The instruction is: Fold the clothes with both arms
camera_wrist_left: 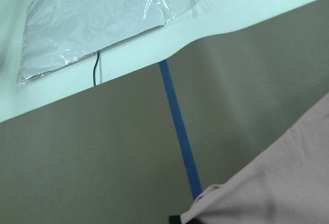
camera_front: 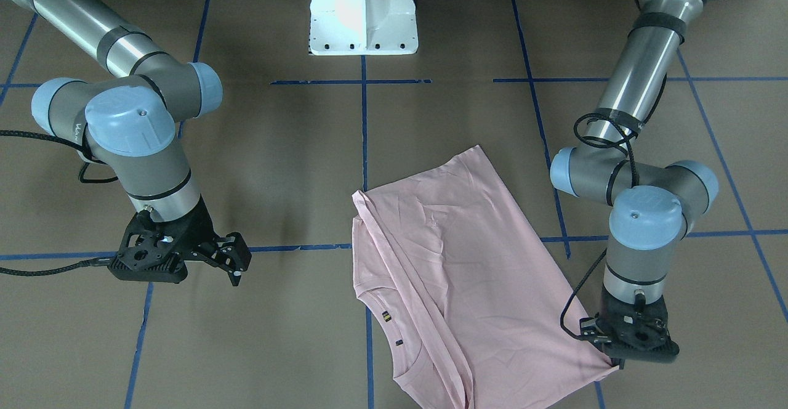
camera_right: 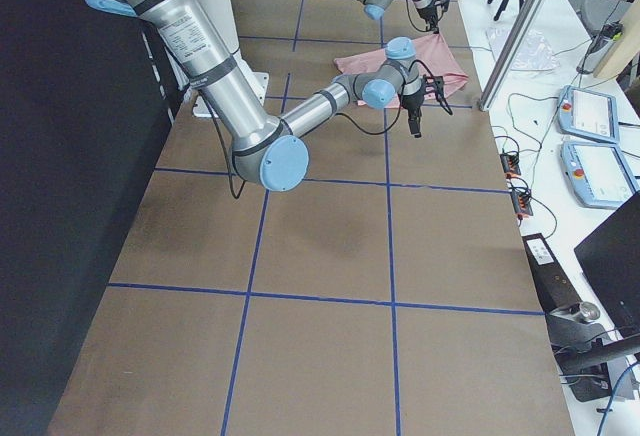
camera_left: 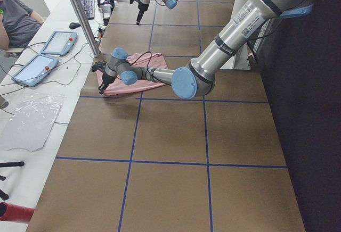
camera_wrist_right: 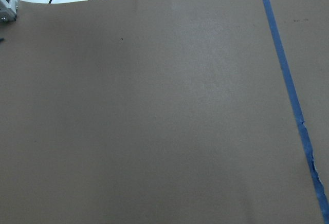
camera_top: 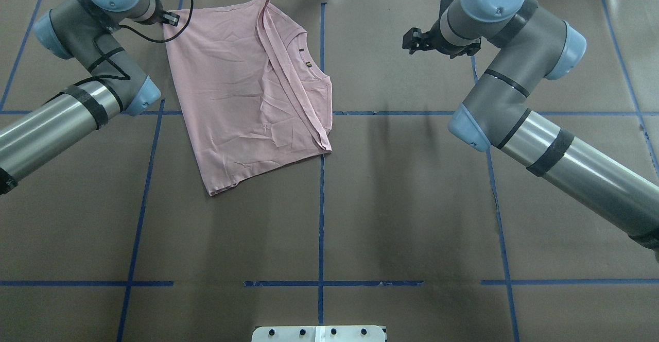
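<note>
The pale pink T-shirt (camera_front: 443, 261) lies folded on the brown table, plain side up, its ribbed collar and small labels toward the operators' edge. It also shows in the overhead view (camera_top: 247, 89) on the left half, far side. No Snoopy print shows. My left gripper (camera_front: 615, 363) sits low at the shirt's far left corner (camera_top: 167, 18) and is shut on it; pink cloth (camera_wrist_left: 277, 183) fills the bottom right of the left wrist view. My right gripper (camera_front: 237, 273) hangs open and empty above bare table (camera_top: 412, 40), well right of the shirt.
The white pedestal base (camera_front: 363, 15) stands at the robot's edge. Blue tape lines (camera_top: 322, 203) grid the table. Beyond the far edge is a white bench with a plastic sheet (camera_wrist_left: 92, 23), tablets (camera_left: 53, 43), a metal post (camera_left: 80, 14) and a seated person (camera_left: 13, 19).
</note>
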You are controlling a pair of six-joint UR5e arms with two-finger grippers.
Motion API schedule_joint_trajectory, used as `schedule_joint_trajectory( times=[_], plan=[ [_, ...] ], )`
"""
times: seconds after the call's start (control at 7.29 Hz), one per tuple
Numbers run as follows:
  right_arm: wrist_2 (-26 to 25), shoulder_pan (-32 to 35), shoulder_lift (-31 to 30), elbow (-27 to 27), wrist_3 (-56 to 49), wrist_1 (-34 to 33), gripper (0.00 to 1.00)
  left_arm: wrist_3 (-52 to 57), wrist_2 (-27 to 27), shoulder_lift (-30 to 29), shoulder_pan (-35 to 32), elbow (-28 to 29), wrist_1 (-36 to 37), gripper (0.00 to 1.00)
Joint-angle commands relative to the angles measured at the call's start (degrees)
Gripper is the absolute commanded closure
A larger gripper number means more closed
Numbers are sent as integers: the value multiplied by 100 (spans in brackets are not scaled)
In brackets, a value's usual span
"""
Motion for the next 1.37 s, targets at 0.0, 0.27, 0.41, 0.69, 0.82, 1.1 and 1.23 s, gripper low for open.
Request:
schedule_joint_trajectory(
  times=[0.0,0.27,0.41,0.69,0.82,1.1,1.23],
  plan=[
    [-2,-149,195,-26,288,7,1,62,-842,469,-221,-696,-239,0],
    [-194,-735,747,-410,833,-46,13,1,-1034,822,-214,-1479,-143,0],
    [-413,-1017,1028,-700,1166,-81,15,-17,-1034,840,-197,-1534,-142,0],
    [-713,-1344,1451,-1150,1327,-343,24,-17,-1034,840,-170,-1544,-151,0],
    [-740,-1493,1601,-1299,1327,-449,30,-17,-1034,840,-170,-1544,-151,0],
    [-960,-1713,1742,-1467,1571,-442,41,-17,-1034,849,-153,-1544,-151,0],
    [-960,-1792,1812,-1485,1678,-442,46,-17,-1034,849,-153,-1552,-151,0]
  ],
)
